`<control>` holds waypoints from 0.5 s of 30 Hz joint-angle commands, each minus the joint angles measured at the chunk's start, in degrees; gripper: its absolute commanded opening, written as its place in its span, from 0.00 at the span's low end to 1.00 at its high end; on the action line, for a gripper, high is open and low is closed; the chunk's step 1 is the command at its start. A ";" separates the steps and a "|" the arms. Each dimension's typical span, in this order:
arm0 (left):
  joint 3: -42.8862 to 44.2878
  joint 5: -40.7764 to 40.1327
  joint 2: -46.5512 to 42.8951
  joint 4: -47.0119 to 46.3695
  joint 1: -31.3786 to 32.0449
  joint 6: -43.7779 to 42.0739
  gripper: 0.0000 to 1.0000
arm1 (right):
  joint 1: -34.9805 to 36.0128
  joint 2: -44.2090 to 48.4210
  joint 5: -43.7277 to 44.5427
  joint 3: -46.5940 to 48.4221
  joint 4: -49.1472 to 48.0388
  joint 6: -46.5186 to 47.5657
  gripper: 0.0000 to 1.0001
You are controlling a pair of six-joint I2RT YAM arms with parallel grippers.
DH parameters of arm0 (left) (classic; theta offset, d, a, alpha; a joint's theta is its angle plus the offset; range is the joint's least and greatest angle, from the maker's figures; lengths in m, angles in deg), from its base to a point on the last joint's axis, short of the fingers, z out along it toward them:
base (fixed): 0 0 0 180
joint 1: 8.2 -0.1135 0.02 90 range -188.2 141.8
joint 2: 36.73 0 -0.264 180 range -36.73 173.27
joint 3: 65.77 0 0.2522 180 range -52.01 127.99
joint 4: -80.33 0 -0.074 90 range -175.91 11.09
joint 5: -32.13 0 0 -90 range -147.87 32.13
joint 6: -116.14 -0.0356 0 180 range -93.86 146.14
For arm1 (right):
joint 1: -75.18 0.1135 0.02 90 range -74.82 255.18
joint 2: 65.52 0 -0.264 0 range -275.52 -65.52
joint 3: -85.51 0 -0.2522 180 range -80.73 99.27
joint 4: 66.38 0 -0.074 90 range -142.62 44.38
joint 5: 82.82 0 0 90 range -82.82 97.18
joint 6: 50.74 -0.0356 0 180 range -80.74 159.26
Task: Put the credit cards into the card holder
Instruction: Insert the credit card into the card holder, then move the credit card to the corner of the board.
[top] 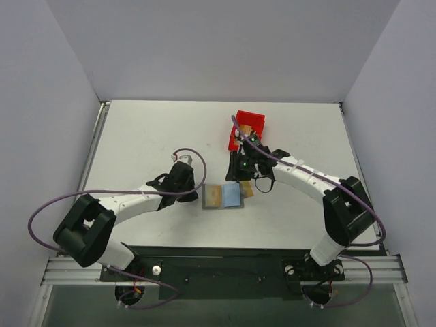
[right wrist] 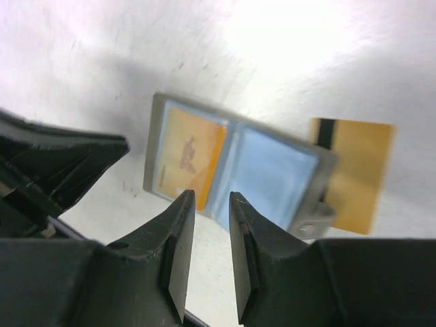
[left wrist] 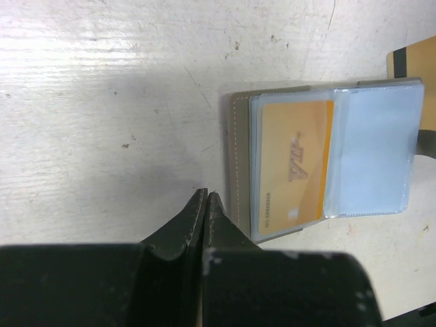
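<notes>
Right wrist view: my right tool [right wrist: 210, 201] stands narrowly parted and empty above the open card holder [right wrist: 231, 170], mid-tabletop [top: 150, 136] toward the near edge. One card [right wrist: 191, 150] is pocketed; a loose card [right wrist: 351, 174] lies against the holder's right side. My left tool [left wrist: 206, 197], closed and empty, could pin the holder while I pinch the loose card's free edge.

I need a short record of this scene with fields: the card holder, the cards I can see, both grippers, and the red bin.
card holder: open on the table, clear sleeves facing up
stored card: gold, inside one sleeve
other sleeve: empty
loose card: gold with black stripe, on the table beside the holder's empty side
left gripper: shut, empty, beside the holder's edge
right gripper: slightly open, empty, over the holder
red bin: beyond the right gripper
</notes>
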 commanded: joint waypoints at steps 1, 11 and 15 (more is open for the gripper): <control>2.74 -3.86 -4.28 2.83 -0.10 -0.32 0.00 | -5.22 2.89 8.74 -1.31 4.57 -0.18 0.24; 5.30 -1.93 -6.66 2.22 0.08 -3.05 0.00 | -8.13 -7.30 9.10 5.72 5.81 2.63 0.16; 4.60 -1.58 -7.01 2.22 0.17 -2.79 0.00 | -8.21 -11.08 8.40 8.09 4.13 2.45 0.16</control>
